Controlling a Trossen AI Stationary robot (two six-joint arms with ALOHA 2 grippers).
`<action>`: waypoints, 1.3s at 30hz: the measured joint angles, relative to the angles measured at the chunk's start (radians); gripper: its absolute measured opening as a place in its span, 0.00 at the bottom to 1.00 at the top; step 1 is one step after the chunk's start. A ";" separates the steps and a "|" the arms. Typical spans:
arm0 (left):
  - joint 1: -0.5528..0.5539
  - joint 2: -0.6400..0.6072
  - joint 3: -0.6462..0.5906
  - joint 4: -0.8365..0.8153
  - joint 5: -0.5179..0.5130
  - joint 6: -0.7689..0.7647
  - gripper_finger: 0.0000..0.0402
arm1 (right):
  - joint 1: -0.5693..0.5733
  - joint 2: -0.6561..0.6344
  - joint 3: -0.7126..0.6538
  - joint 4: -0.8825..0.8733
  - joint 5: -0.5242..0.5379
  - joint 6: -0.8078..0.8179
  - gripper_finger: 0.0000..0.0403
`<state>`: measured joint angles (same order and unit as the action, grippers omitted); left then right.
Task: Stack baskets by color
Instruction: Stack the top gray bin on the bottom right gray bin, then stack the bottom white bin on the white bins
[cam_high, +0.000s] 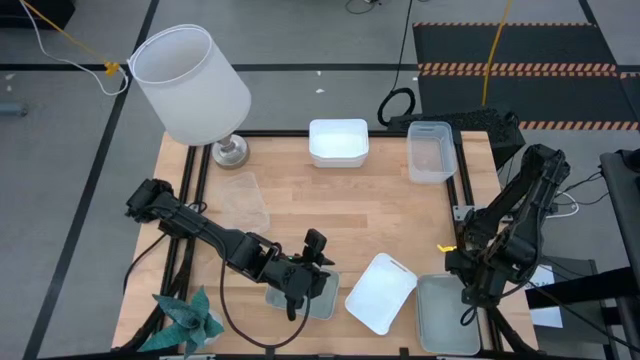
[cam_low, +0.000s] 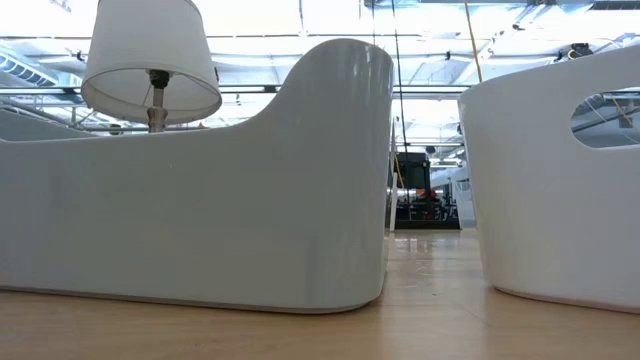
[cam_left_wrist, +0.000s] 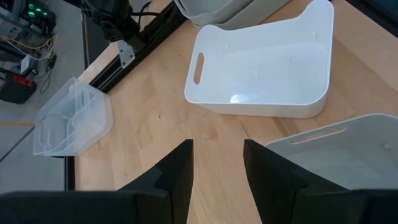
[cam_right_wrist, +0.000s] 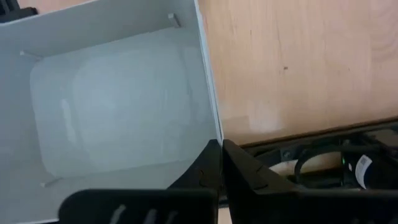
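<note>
Left tool (cam_high: 300, 283) hangs released over a grey-green basket (cam_high: 322, 298) at the bench's (cam_high: 340, 200) near edge, fingers (cam_left_wrist: 177, 177) apart, gripping nothing. Just beside it a white basket (cam_high: 381, 292) lies angled, long axis diagonal. Right tool (cam_right_wrist: 221, 163) sits clenched by the grey basket (cam_high: 447, 313) at the near right corner.

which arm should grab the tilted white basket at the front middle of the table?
Left, probably. The left gripper hovers open just beside the white basket, which fills its wrist view straight ahead. The right gripper is shut at the table's right edge, over the grey-green basket.
</note>
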<state>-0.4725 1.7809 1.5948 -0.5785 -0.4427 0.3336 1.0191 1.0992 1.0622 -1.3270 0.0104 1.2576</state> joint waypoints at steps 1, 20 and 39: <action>0.000 0.000 0.000 0.000 0.000 0.000 0.36 | 0.000 0.000 -0.003 0.003 0.009 -0.006 0.00; 0.000 0.000 0.000 0.003 0.000 0.000 0.36 | 0.000 0.000 -0.045 0.033 0.029 -0.049 0.04; 0.005 0.000 0.000 0.009 0.056 -0.023 0.36 | -0.025 0.000 -0.034 0.125 0.015 -0.030 0.25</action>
<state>-0.4679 1.7809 1.5947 -0.5692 -0.3865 0.3106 0.9938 1.0993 1.0279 -1.2019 0.0249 1.2277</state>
